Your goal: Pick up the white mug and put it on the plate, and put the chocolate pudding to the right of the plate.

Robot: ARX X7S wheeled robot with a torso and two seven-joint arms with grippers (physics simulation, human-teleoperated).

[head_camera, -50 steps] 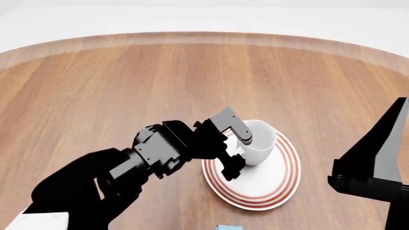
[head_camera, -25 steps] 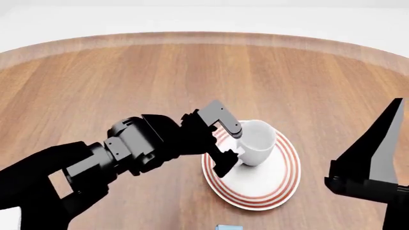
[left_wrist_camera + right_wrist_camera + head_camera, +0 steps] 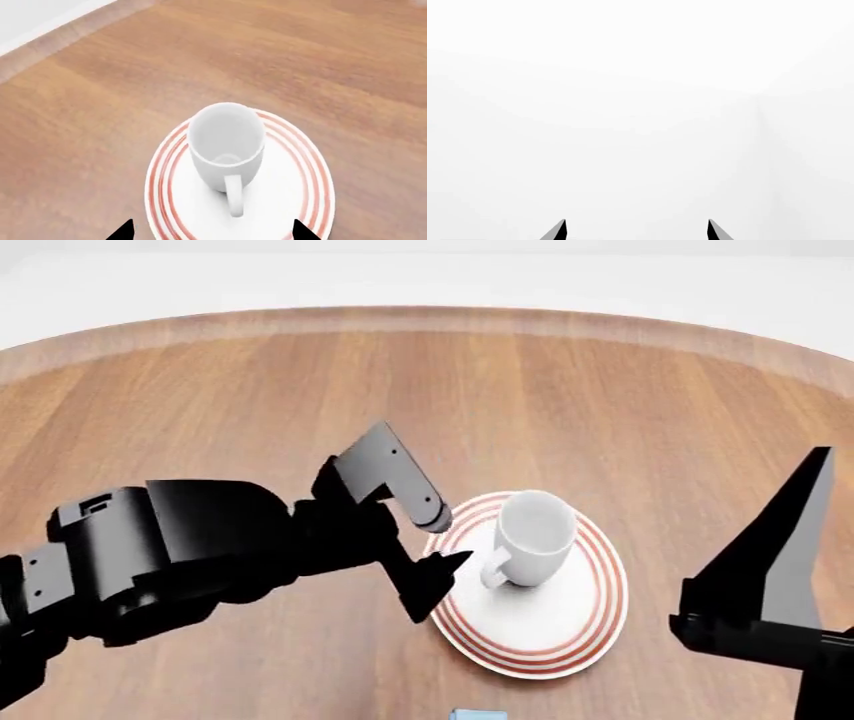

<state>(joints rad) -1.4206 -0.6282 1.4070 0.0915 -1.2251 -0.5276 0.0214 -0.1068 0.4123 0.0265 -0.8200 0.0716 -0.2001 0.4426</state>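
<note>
Head view: white mug (image 3: 531, 537) upright on plate (image 3: 561, 625); left fingers (image 3: 430, 510) spread; bottom-edge blue sliver possibly chocolate pudding (image 3: 478, 714).

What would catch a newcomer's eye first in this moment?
The white mug standing upright on the red-ringed plate, near the middle of the wooden table. Just beside it, the black left gripper hangs open, clear of the mug's handle.

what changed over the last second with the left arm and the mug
The left gripper let go of the white mug and drew back off the plate, jaws open. The mug stayed upright on the plate; the right gripper barely moved.
</note>
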